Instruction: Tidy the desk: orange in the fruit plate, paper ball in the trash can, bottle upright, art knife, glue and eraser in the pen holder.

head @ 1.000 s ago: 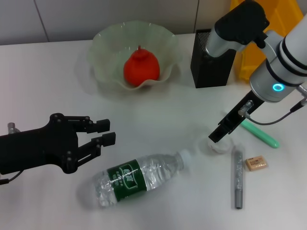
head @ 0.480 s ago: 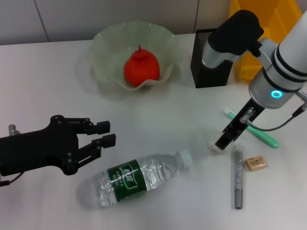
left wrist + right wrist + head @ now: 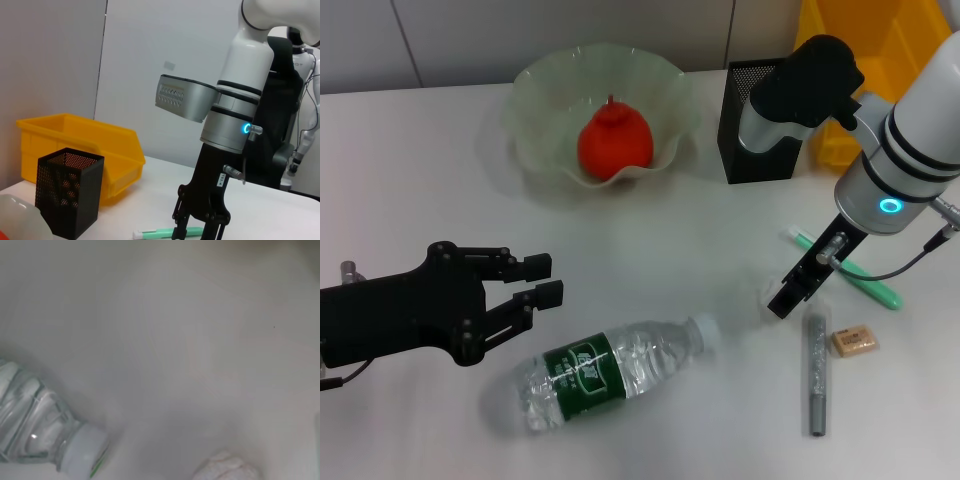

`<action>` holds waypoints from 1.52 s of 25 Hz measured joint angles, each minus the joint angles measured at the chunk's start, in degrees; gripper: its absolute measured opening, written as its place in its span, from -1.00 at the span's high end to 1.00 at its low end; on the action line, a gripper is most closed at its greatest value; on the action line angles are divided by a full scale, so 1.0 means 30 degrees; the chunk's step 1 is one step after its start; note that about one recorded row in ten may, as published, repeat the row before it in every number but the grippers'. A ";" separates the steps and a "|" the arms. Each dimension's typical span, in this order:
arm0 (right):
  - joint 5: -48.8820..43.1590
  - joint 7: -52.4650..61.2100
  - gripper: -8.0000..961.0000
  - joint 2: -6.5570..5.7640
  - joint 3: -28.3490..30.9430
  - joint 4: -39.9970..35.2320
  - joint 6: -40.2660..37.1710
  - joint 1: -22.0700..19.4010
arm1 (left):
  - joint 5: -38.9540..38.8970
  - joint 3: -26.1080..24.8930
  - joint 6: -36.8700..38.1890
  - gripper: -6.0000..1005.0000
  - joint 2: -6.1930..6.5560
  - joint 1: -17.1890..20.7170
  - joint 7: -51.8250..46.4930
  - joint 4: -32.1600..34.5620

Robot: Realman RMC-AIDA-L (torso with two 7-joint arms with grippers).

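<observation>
Right gripper [image 3: 786, 300] sits low over the paper ball [image 3: 772, 296]; its grip I cannot tell. Next: lift to the trash can [image 3: 880, 40]. Left gripper [image 3: 542, 278] hangs open, empty.

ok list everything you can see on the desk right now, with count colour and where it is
orange: 1, red-orange, in the fruit plate
fruit plate: 1, pale green, far centre
pen holder: 1, black mesh, right of the plate
trash can: 1, yellow, far right
bottle: 1, clear with green label, lying near centre
paper ball: 1, white, at the right gripper's tips
green stick: 1, light green, right
grey stick: 1, grey, near right
eraser: 1, tan, beside the grey stick
left gripper: black, open, near left
right gripper: black, down at the paper ball
</observation>
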 joint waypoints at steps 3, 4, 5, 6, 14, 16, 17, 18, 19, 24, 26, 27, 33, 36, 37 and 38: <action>0.0036 -0.0025 -0.19 0.0013 -0.0007 0.0084 0.0226 0.0000 | 0.0000 0.0001 0.0000 0.45 0.0000 -0.0005 -0.0002 -0.0006; 0.0069 -0.0034 -0.18 0.0017 -0.0013 0.0121 0.0363 0.0000 | 0.0000 0.0002 0.0000 0.45 0.0000 -0.0009 -0.0003 -0.0007; 0.0069 -0.0034 -0.18 0.0017 -0.0013 0.0121 0.0363 0.0000 | 0.0000 0.0002 0.0000 0.45 0.0000 -0.0009 -0.0003 -0.0007; 0.0139 -0.0041 -0.18 0.0021 -0.0030 0.0194 0.0453 -0.0001 | 0.0000 0.0002 0.0000 0.45 0.0000 -0.0011 -0.0003 -0.0007; 0.0366 -0.0209 -0.16 0.0026 -0.0077 0.0863 0.0691 0.0145 | 0.0000 0.0002 0.0000 0.45 0.0000 -0.0001 -0.0003 -0.0007; 0.0383 -0.0237 -0.16 0.0026 -0.0077 0.0881 0.0716 0.0146 | 0.0001 0.0002 0.0000 0.45 0.0000 0.0012 -0.0004 -0.0007; 0.0383 -0.0237 -0.15 0.0026 -0.0077 0.0881 0.0716 0.0146 | 0.0000 0.0002 0.0004 0.45 0.0000 0.0034 0.0036 -0.0008; 0.0385 -0.0243 -0.15 0.0026 -0.0078 0.0890 0.0728 0.0146 | 0.0000 0.0002 0.0006 0.45 -0.0001 0.0040 0.0087 -0.0011; 0.0385 -0.0249 -0.15 0.0027 -0.0077 0.0904 0.0736 0.0147 | 0.0000 0.0002 0.0008 0.45 -0.0001 0.0054 0.0171 -0.0025; 0.0385 -0.0263 -0.14 0.0027 -0.0077 0.0939 0.0923 0.0122 | 0.0000 0.0002 0.0007 0.45 0.0000 0.0047 0.0205 -0.0175; 0.0385 -0.0268 -0.13 0.0042 -0.0093 0.0943 0.0942 0.0084 | 0.0000 0.0001 0.0008 0.45 -0.0001 0.0038 0.0213 -0.0215; 0.0385 -0.0268 -0.13 0.0042 -0.0093 0.0943 0.0942 0.0084 | 0.0000 0.0001 0.0008 0.45 -0.0001 0.0038 0.0213 -0.0215; 0.0385 -0.0275 -0.12 0.0054 -0.0138 0.1096 0.0959 0.0104 | 0.0000 0.0001 -0.0001 0.45 -0.0001 0.0059 0.0220 -0.0218; 0.0385 -0.0272 -0.11 0.0054 -0.0138 0.1286 0.1029 0.0152 | 0.0000 0.0002 -0.0001 0.45 -0.0001 0.0066 0.0224 -0.0217; 0.0385 -0.0272 -0.11 0.0054 -0.0137 0.1323 0.1076 0.0156 | 0.0000 0.0002 -0.0001 0.45 -0.0001 0.0066 0.0224 -0.0217; 0.0385 -0.0271 -0.11 0.0054 -0.0137 0.1347 0.1141 0.0157 | 0.0000 0.0001 0.0000 0.45 0.0000 0.0070 0.0227 -0.0216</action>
